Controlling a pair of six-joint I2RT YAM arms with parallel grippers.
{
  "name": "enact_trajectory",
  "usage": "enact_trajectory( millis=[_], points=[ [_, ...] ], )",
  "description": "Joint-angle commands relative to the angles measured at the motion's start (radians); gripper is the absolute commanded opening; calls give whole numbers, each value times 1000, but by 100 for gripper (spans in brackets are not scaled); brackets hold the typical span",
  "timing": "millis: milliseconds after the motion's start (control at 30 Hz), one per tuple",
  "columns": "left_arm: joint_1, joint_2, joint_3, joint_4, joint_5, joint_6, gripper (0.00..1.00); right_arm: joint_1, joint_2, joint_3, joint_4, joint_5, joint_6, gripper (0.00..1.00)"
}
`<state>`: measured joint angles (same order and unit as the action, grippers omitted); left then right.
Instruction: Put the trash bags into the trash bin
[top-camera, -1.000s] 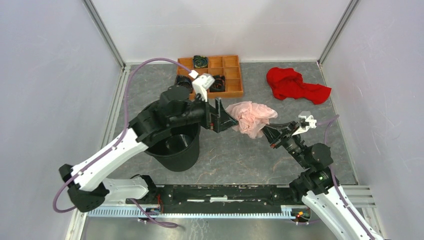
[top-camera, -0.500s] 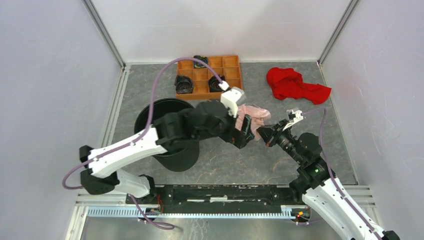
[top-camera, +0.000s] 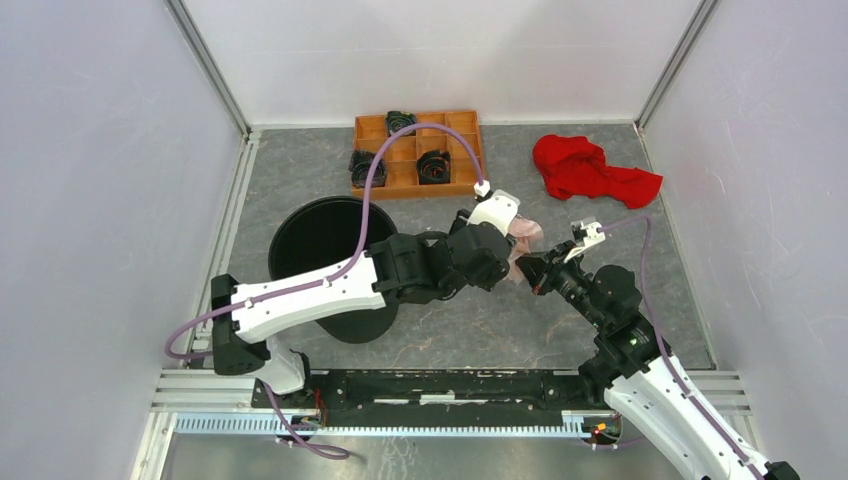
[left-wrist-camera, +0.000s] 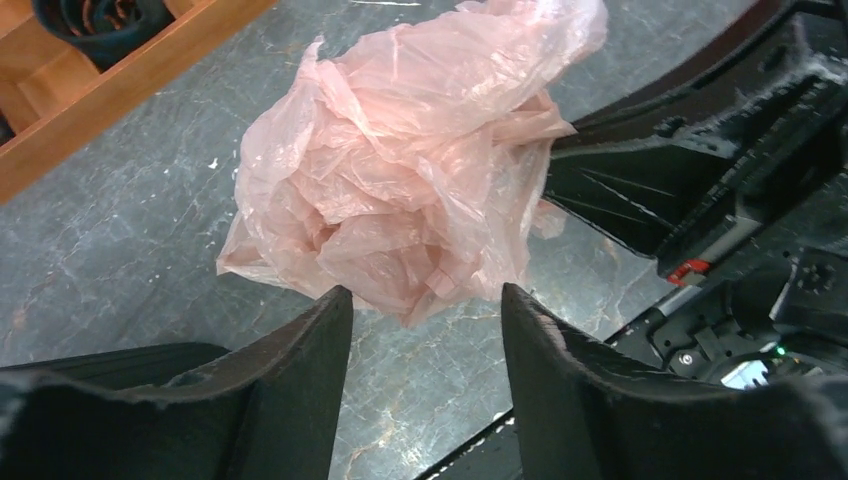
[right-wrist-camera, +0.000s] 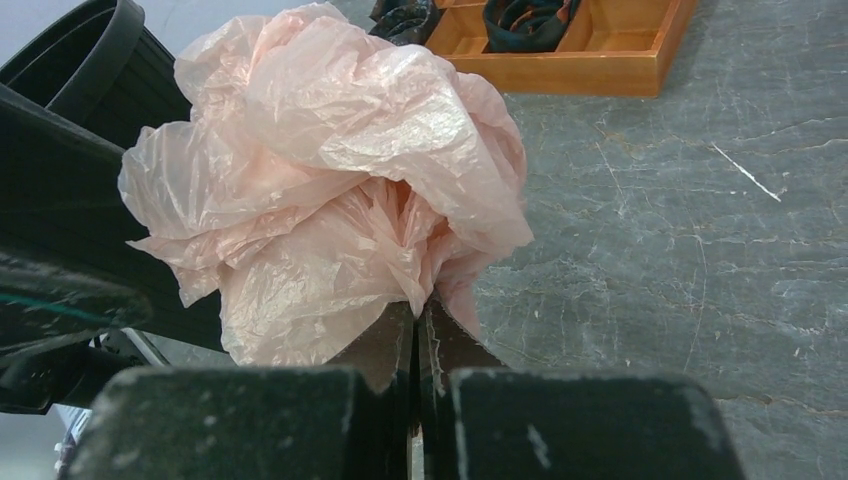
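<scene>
The crumpled pale pink trash bag (right-wrist-camera: 340, 190) hangs bunched above the table, pinched at its lower edge by my right gripper (right-wrist-camera: 418, 315), which is shut on it. In the left wrist view the bag (left-wrist-camera: 410, 170) sits just ahead of my open left gripper (left-wrist-camera: 425, 300), with the film's lower edge level with the fingertips and nothing between them. From above, only a bit of the bag (top-camera: 527, 235) shows beside the left wrist. The round black trash bin (top-camera: 300, 225) stands at the left, partly under the left arm.
An orange compartment tray (top-camera: 418, 155) with dark coiled items stands at the back. A bright red cloth (top-camera: 590, 170) lies at the back right. The left arm (top-camera: 400, 270) stretches across the table from the bin to the right gripper (top-camera: 530, 270).
My left arm has moved slightly right and down beside the bag. The right gripper has kept hold of the bag and lowered it slightly.
</scene>
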<state>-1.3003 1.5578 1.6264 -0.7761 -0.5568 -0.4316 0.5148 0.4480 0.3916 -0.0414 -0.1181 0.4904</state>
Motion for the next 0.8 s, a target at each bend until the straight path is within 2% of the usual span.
enact_trajectory(
  millis=[0,233,267,333,467,533,633,700,767],
  points=[
    [-4,42,67,-2,-82,47,58,-1,-4,33,12,17,-28,1],
    [-5,124,111,-71,-173,37,57,-2,-10,44,-1,8,-30,1],
    [-5,131,118,-87,-197,36,46,-2,-12,43,-3,6,-30,1],
    [-5,142,133,-113,-235,32,33,-1,-16,42,-13,8,-37,1],
    [-4,132,162,-141,-256,26,13,-1,-18,33,-39,16,-63,3],
    [-5,104,163,-140,-228,24,5,0,-13,17,-53,35,-99,7],
    [-2,58,160,-136,-157,24,2,-1,10,-18,-92,135,-160,10],
    [3,21,148,-120,-78,17,2,-2,48,-36,-104,197,-192,21],
    [19,-24,119,-81,14,7,2,-2,109,-41,-103,191,-216,29]
  ],
)
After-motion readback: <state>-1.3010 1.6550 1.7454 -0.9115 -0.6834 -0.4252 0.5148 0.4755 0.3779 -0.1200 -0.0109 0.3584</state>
